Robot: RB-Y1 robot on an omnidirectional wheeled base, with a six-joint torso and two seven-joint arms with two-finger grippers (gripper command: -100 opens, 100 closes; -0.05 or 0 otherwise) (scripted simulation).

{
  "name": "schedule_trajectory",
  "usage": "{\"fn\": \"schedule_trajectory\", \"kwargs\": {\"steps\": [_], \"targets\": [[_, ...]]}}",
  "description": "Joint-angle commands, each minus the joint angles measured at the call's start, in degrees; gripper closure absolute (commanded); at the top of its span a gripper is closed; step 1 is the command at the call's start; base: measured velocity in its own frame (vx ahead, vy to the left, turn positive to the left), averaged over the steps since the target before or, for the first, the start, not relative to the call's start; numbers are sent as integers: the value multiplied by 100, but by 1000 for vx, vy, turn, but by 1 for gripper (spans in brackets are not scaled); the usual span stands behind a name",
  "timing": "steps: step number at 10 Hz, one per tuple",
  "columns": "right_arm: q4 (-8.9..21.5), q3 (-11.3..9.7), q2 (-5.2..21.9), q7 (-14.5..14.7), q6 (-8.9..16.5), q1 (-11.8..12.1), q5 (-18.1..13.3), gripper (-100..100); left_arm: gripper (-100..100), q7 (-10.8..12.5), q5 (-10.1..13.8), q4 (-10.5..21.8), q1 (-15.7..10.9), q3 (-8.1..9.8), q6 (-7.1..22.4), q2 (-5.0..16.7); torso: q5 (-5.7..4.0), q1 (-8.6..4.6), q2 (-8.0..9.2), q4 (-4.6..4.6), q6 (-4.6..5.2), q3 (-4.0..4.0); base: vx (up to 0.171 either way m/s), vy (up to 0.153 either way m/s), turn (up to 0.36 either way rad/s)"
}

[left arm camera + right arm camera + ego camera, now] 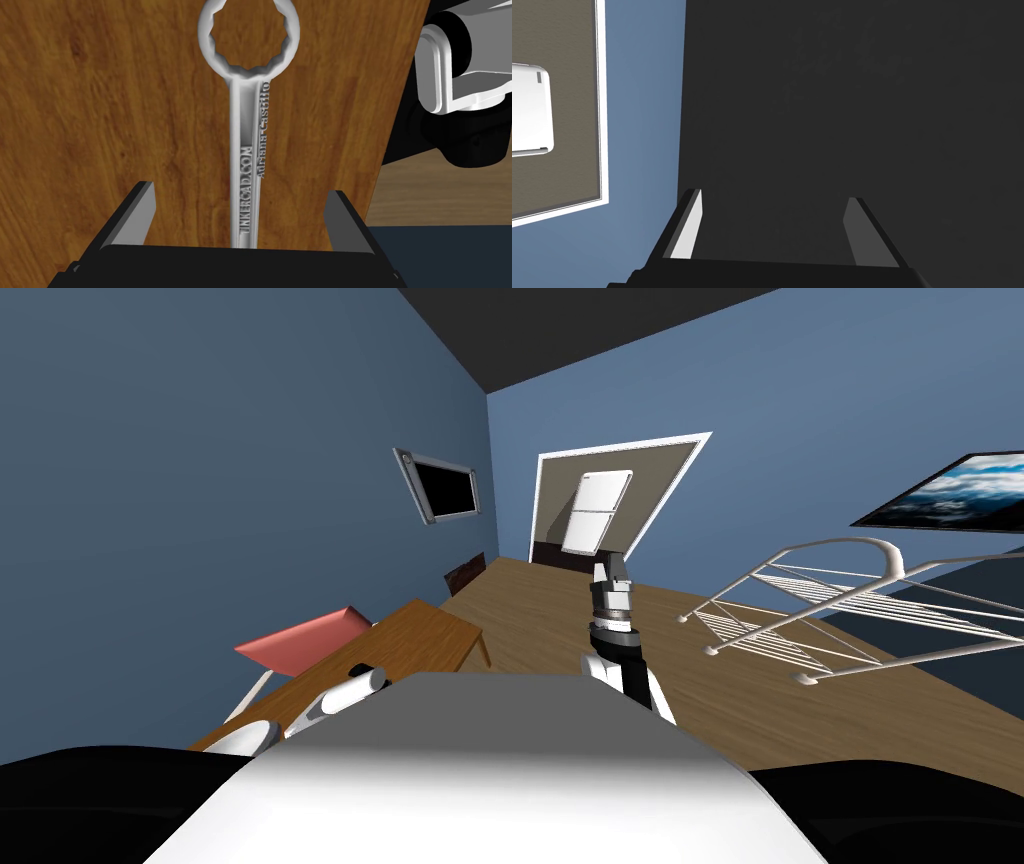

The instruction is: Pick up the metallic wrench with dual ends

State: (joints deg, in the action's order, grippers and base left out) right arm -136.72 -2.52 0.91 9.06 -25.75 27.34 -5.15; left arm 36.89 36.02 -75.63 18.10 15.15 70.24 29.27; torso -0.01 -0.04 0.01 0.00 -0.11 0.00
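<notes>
A grey metal wrench (pixel 247 150) lies flat on a brown wooden table (pixel 100 125). Its ring end (pixel 248 37) points away from my left hand, and its other end is hidden under the gripper body. My left gripper (pixel 240 192) is open just above it, one finger on each side of the shaft and neither touching it. In the head view my left forearm (pixel 340 693) reaches over the same table (pixel 420 633). My right gripper (pixel 610 573) is held up in front of me, and its own view shows my right gripper (pixel 773 202) open and holding nothing.
The table's edge (pixel 395 120) runs close beside the wrench. A red chair (pixel 300 643) stands at the table's far side. A white wire rack (pixel 830 608) stands on the wooden floor to the right. A doorway (pixel 610 503) is straight ahead.
</notes>
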Motion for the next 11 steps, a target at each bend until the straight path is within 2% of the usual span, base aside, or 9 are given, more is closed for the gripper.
{"fn": "schedule_trajectory", "kwargs": {"steps": [1, 4, 5, 6, 10, 11], "targets": [[0, 0, 0, 0, 0, 0, 0, 0, -100, -79, -70, 206, -50, -31, -179, -99, 0, 0, 0, 0, 0, 0, 11, 13, 10], [0, 0, 0, 0, 0, 0, 0, 0, -100, -199, -176, 515, -125, -77, -449, -247, 2, 6, -10, -2, 0, -6, 19, 23, 8], [0, 0, 0, 0, 0, 0, 0, 0, -100, -144, -156, 391, -85, -68, -352, -216, 2, 6, -11, -3, 0, -6, 11, 9, 2], [0, 0, 0, 0, 0, 0, 0, 0, 100, -152, -161, 399, -83, -70, -376, -223, 0, 2, -8, -2, 0, -5, 0, 0, 0], [0, 0, 0, 0, 0, 0, 0, 0, 100, -151, -157, 395, -82, -73, -367, -228, 7, 19, -10, -3, 2, -6, 0, 0, 0], [0, 0, 0, 0, 0, 0, 0, 0, 0, -151, -157, 395, -82, -73, -367, -228, 7, 20, -10, -3, 2, -6, 0, 0, 0]]}}
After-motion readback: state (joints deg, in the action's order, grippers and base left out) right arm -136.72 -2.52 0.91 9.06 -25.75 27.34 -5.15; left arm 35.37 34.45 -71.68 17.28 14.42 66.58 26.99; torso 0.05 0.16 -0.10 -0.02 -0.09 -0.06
